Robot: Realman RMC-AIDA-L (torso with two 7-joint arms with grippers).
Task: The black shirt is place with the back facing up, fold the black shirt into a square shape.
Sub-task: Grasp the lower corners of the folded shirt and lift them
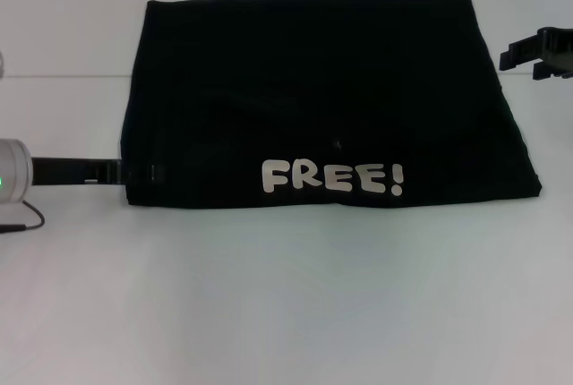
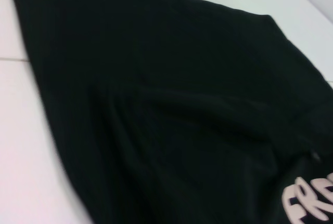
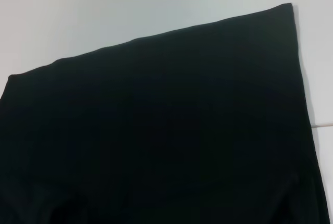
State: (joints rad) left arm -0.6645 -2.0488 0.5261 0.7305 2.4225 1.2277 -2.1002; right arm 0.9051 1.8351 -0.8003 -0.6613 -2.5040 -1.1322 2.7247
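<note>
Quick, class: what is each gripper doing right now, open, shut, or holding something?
Left gripper: at the black shirt's near left edge; open or shut cannot be told.
Right gripper: off the shirt's far right corner, holding nothing; part open.

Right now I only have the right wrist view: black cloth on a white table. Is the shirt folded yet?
Observer: Partly. The head view shows the black shirt lying flat as one rectangle that looks wider than it is deep, so it is not yet square.
Operator: Any print showing?
Observer: Yes, the FREE! lettering faces up along the near edge.
Operator: Where's the left hand?
Observer: The left hand is at the shirt's near left corner.
Operator: And mine?
Observer: The right hand is off the cloth, out past its far right corner.
</note>
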